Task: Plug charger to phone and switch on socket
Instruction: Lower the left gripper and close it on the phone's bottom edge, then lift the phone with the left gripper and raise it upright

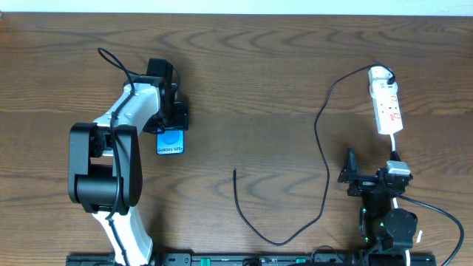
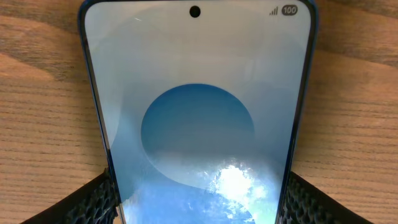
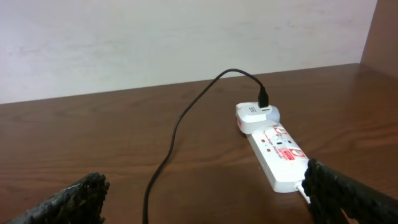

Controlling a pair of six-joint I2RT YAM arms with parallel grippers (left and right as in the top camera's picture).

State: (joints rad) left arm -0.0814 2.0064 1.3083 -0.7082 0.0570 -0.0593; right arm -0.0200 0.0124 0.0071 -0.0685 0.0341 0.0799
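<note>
The phone (image 1: 171,142), blue screen up with a white "Galaxy" strip, lies on the table at the left. My left gripper (image 1: 171,127) reaches over its far end. In the left wrist view the phone (image 2: 196,118) fills the frame, and the gripper's (image 2: 196,208) fingers press against both long edges. The charger, a thin black cable (image 1: 325,148), runs from the socket (image 1: 386,103) at the far right in a long loop to its free plug tip (image 1: 235,171) at table centre. My right gripper (image 1: 369,168) is open and empty just in front of the socket (image 3: 277,152); the cable (image 3: 177,130) lies ahead of its fingers (image 3: 211,205).
A white adapter (image 3: 256,117) sits in the socket's far end with the black cable coming out of it. The socket's white cord (image 1: 395,148) runs toward my right arm. A pale wall stands behind the wooden table (image 1: 251,89).
</note>
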